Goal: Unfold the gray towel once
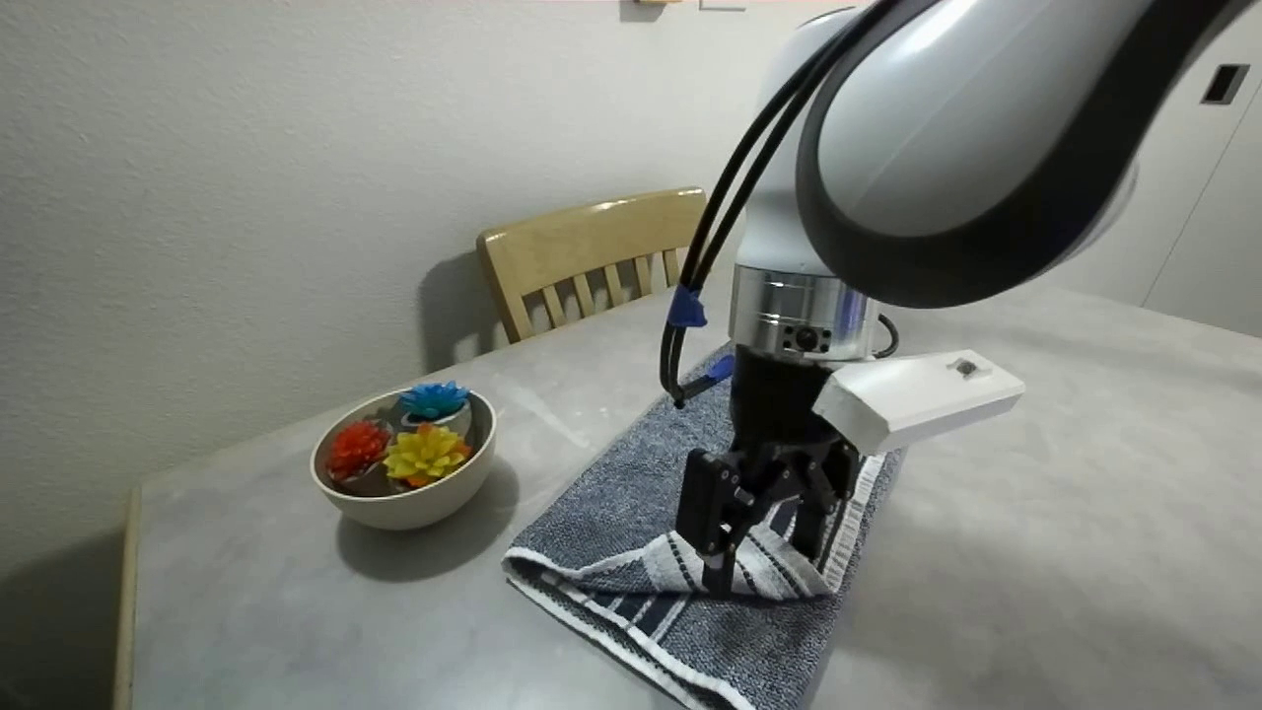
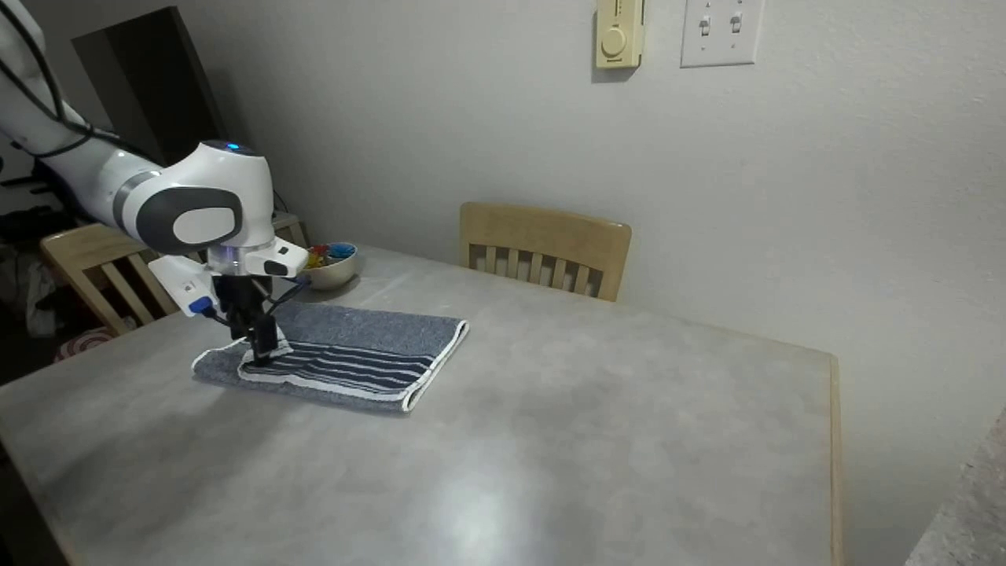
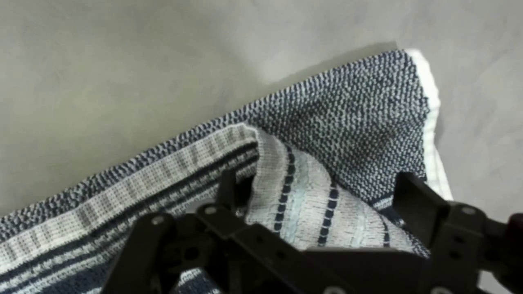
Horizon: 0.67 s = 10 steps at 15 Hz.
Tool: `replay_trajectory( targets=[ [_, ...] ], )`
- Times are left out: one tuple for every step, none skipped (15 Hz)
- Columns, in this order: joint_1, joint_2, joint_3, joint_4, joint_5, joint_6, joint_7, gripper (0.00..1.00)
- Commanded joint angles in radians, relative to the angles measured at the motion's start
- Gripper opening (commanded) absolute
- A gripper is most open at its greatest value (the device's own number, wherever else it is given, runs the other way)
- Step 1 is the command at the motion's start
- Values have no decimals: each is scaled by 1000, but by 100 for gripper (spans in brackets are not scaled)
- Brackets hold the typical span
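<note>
The gray towel (image 1: 611, 498) lies folded on the table in both exterior views (image 2: 377, 330). Its striped end faces up, and one corner of the top layer is turned back, showing a pale striped underside. In the wrist view the lower layer of the gray towel (image 3: 351, 106) shows beyond that turned corner. My gripper (image 1: 764, 557) points down at this corner, low over the cloth. Its fingers stand wide apart in the wrist view (image 3: 320, 185), one on each side of the turned-back flap. Whether the fingertips touch the cloth cannot be told.
A bowl (image 1: 414, 508) with red, yellow and blue artificial flowers stands beside the towel. A wooden chair (image 1: 592, 237) stands at the table's edge near the wall. The gray table (image 2: 550, 417) extends beyond the towel.
</note>
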Motion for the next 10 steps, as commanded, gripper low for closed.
replay_trajectory(
  targets=[
    [-24,-27,14,-41,30,32,-16,71],
    [-24,-24,14,-37,27,29,-15,70],
    [-25,-23,13,-35,26,29,-14,62],
    [-24,-22,13,-33,25,27,-13,56],
    [-24,-21,12,-31,24,25,-13,48],
    [-23,-20,11,-30,22,23,-11,42],
    [-22,-19,10,-28,21,21,-10,34],
    [-21,-19,10,-27,20,21,-9,28],
    [-19,-19,7,-28,17,22,-6,19],
    [-13,-19,3,-29,10,25,0,13]
  ],
)
